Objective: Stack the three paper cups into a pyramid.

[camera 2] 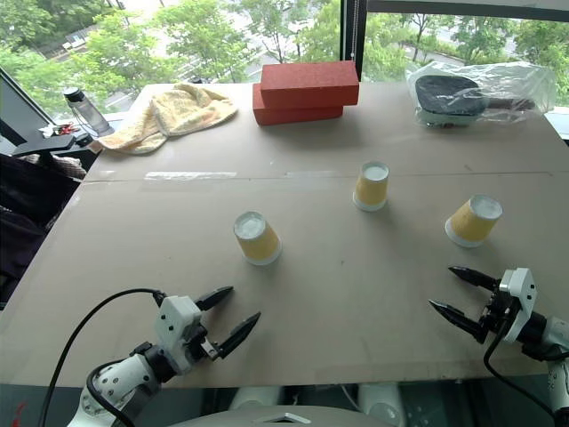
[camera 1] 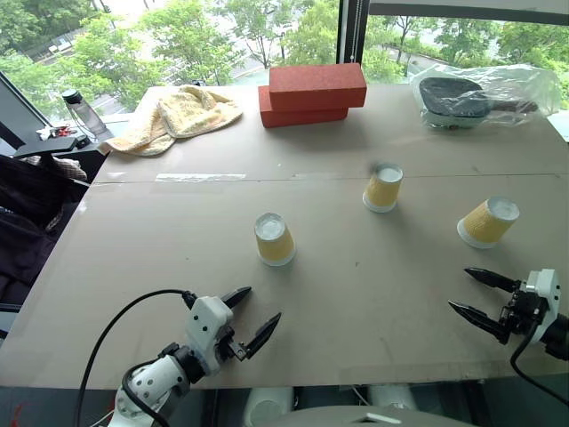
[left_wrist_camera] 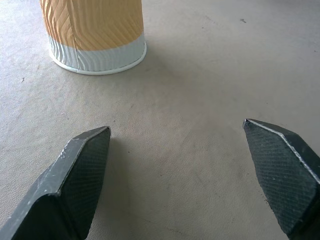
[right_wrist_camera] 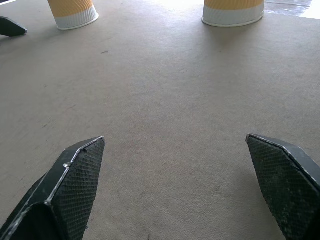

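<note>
Three yellow-orange paper cups, unstacked, upside down: one [camera 1: 275, 238] ahead of the left gripper [camera 1: 258, 322], two [camera 1: 383, 188] [camera 1: 487, 221] ahead of the right gripper [camera 1: 469, 295].

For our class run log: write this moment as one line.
cups: left, middle, right, upside down, apart | pyramid: not begun | left gripper: open, empty | right gripper: open, empty

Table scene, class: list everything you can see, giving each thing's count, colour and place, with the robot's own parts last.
paper cups: three, yellow-orange and white, upside down, apart mid-table
bricks: two, red, stacked at far edge
towel: one, pale yellow, far left
bagged paddle: one, dark, in clear plastic, far right
bottle: one, clear, dark cap, beyond far left corner
table: one, tan
left gripper: black jaws open, near left
right gripper: black jaws open, near right
</note>
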Motion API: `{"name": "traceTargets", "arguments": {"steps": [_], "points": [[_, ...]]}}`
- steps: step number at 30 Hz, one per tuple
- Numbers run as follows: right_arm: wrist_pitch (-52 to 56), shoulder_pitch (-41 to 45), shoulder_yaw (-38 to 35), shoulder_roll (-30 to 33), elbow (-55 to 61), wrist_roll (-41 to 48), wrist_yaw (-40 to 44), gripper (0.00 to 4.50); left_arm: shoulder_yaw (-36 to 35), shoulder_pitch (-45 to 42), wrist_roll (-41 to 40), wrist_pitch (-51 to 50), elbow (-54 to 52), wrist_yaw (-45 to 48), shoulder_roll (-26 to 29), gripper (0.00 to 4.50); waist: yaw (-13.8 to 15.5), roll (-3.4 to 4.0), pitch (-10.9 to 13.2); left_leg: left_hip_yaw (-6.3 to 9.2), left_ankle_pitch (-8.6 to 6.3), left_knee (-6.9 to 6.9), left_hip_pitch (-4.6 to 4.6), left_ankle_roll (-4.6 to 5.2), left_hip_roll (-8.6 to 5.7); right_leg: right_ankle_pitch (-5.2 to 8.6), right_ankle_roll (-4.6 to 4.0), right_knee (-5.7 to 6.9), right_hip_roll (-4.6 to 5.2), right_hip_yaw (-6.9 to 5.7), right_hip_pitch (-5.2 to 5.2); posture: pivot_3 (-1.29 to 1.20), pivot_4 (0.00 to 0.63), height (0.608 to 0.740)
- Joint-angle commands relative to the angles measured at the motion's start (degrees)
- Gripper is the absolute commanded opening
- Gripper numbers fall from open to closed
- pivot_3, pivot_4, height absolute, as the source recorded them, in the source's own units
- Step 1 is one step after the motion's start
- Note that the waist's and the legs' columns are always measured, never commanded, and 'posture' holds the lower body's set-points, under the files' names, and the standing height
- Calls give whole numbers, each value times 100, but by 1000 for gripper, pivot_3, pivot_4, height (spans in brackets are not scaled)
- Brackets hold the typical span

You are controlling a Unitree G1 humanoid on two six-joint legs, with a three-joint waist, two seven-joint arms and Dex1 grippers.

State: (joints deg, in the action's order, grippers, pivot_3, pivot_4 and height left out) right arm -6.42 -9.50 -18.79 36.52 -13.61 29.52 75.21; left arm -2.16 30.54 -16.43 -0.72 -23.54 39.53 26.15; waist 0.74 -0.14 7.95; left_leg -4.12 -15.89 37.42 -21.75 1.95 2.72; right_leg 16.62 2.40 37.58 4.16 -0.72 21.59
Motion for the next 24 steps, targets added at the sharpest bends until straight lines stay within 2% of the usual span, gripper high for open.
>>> {"name": "traceTargets", "arguments": {"steps": [1, 16, 20, 24], "points": [[-117, -29, -39, -8, 143, 43, 33, 4500, 63, 95, 15, -18, -75, 6, 18, 4358, 0, 0, 0, 0, 0, 0, 0, 0, 0, 0, 0, 0, 0, 0, 0, 0, 150, 730], [-62, 250, -4, 3, 101, 76, 5, 4500, -407, -216, -512, -116, -262, 58, 118, 4358, 0, -25, 16, 2, 0, 1, -1, 0, 0, -8, 15, 1, -2, -3, 0, 0, 150, 730], [-66, 225, -2, -1, 187, 116, 62, 4500, -777, -446, -854, -154, -143, 131, 182, 4358, -2, -29, 17, 2, 0, 1, -1, 0, 0, -9, 16, 2, -3, -3, 0, 0, 150, 730], [174, 181, 91, -22, 742, 327, 121, 4500, -934, -1008, -1061, -276, -73, 247, 337, 4358, 3, -27, 17, 4, 0, 2, -1, 0, 0, -10, 17, 4, -4, -5, 0, 0, 150, 730]]}}
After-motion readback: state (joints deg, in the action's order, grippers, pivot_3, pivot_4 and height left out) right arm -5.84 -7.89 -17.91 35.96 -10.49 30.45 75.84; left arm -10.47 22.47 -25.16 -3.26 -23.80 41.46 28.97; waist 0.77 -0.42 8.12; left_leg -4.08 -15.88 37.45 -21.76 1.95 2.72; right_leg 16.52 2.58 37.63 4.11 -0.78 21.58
